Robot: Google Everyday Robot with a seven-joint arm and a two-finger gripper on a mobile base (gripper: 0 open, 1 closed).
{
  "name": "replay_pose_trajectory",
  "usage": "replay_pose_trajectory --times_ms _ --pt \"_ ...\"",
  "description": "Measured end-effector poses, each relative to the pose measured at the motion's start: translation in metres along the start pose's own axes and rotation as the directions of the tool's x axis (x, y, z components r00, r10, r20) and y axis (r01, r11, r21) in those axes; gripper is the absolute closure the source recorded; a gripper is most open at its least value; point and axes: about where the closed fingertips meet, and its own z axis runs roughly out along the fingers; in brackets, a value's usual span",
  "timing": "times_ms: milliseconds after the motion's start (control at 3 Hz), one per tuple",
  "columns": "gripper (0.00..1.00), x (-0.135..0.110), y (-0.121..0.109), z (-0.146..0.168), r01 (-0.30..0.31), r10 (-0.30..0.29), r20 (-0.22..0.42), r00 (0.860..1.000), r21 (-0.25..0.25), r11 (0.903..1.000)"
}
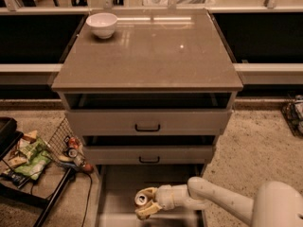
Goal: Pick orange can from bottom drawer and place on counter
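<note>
in the camera view your gripper (144, 204) sits at the bottom centre of the frame, rising from the open bottom drawer (124, 181). its fingers are set narrow on either side of the orange can (140, 199) and seem to pinch it, so i judge you are past the grasp, with the lift already under way. next you need to keep raising the can past the two upper drawers (147, 122) to the counter (151, 56), away from the white bowl (102, 24) at upper left.

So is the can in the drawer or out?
On its way out. The orange can is being lifted up out of the bottom drawer, with the gripper clamped around it.
</note>
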Motion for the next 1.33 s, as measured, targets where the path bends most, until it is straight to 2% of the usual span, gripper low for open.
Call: replay_pose_trajectory --times_ms 333,667,1000,1333 --pt "1.0 -0.07 0.011 -0.064 -0.042 0.042 0.019 0.999 0.04 0.9983" --pt "1.0 -0.138 0.004 -0.129 -0.064 0.06 0.054 0.997 0.086 0.9942" --pt "1.0 -0.203 -0.01 -0.184 -0.066 0.056 0.075 0.996 0.144 0.9874" --pt "1.0 -0.274 -0.019 -0.227 -0.05 0.039 0.062 0.997 0.192 0.9802"
